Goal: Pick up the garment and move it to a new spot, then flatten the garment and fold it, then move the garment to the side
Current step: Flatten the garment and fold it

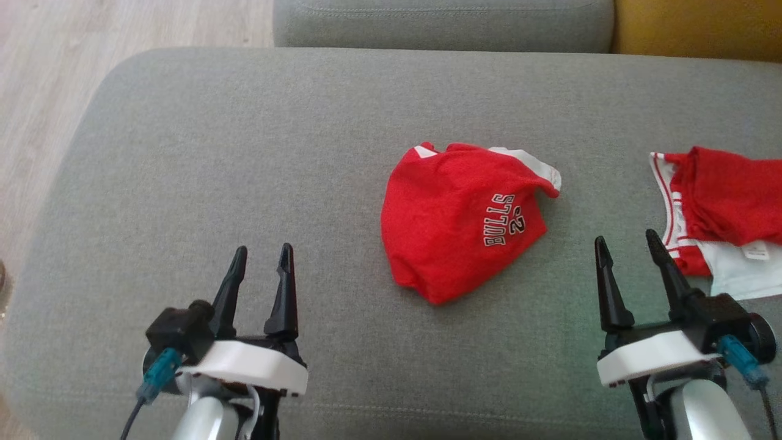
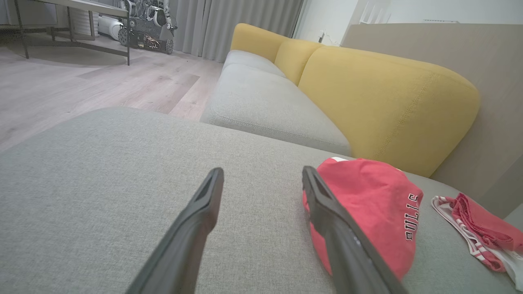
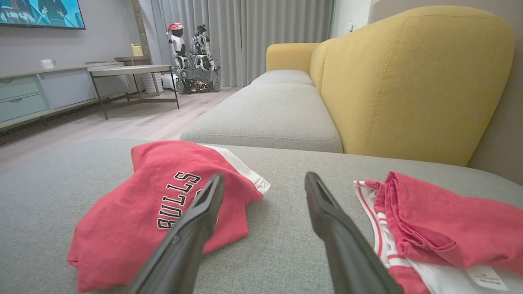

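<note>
In the head view, the crumpled red garment (image 1: 461, 220) is lying on the grey sofa cushion (image 1: 244, 153), between the left end effector (image 1: 263, 248) and right end effector (image 1: 626, 237) — both are being held apart, empty. In the left wrist view, the garment is being partly hidden by one finger. In the right wrist view, it is lying left — a second red garment (image 3: 441, 220) right.

The left claw (image 2: 262, 174) stands open and empty over the grey cushion (image 2: 102, 183). Just past one finger lies the crumpled red garment (image 2: 367, 204), its lettering showing. A red-and-white cloth (image 2: 478, 222) lies beyond it, with a yellow backrest (image 2: 388, 102) behind.
</note>
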`<state>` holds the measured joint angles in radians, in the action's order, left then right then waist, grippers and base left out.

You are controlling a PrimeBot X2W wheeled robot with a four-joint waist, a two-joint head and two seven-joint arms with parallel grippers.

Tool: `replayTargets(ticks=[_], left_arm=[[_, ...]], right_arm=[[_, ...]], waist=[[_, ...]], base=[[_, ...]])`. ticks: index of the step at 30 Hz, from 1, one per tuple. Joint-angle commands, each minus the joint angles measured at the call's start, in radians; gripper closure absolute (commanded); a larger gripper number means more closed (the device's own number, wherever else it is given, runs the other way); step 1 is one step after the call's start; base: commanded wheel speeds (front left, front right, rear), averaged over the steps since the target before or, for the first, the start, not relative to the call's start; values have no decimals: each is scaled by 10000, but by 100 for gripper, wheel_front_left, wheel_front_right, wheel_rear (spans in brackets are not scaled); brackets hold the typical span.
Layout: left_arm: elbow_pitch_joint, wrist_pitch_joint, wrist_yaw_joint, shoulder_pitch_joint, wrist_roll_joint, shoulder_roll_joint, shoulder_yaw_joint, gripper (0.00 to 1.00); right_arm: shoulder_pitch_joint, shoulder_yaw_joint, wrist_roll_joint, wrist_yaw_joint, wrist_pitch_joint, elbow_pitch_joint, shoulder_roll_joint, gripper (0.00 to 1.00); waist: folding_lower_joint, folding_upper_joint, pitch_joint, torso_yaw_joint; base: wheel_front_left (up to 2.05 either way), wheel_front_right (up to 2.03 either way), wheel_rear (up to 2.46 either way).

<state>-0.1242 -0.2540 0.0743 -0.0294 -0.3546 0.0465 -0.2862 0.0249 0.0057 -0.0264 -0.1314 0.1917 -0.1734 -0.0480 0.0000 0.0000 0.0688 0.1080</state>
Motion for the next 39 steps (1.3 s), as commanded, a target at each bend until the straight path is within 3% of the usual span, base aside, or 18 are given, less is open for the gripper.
replayTargets(ticks=[1,8,14,21,28,39], left_arm=[[310,-78,-44,-479,5,37,250,0],[286,-78,-106,-708,118,37,261,0],[314,-78,-176,-1066,145,37,232,0],[258,-78,-246,-1541,42,37,5,0],[219,-78,-224,-1788,-82,37,-99,0],[207,-78,-205,-1921,-149,37,-181,0]], right_arm=[[236,186,71,7,-24,364,-27,0],[846,105,576,7,-289,257,-101,0],[2185,856,552,7,-946,-477,-1099,0],[4050,2561,-402,7,-1749,-1963,-2692,0],[5178,4215,-1201,7,-2213,-3099,-3843,0],[6343,6724,-2740,7,-2541,-3878,-4675,0]], waist=[[0,0,69,66],[0,0,537,207],[0,0,1251,285],[0,0,2024,520],[0,0,2319,807],[0,0,2477,1012]], base=[[0,0,0],[0,0,0],[0,0,0],[0,0,0],[0,0,0],[0,0,0]])
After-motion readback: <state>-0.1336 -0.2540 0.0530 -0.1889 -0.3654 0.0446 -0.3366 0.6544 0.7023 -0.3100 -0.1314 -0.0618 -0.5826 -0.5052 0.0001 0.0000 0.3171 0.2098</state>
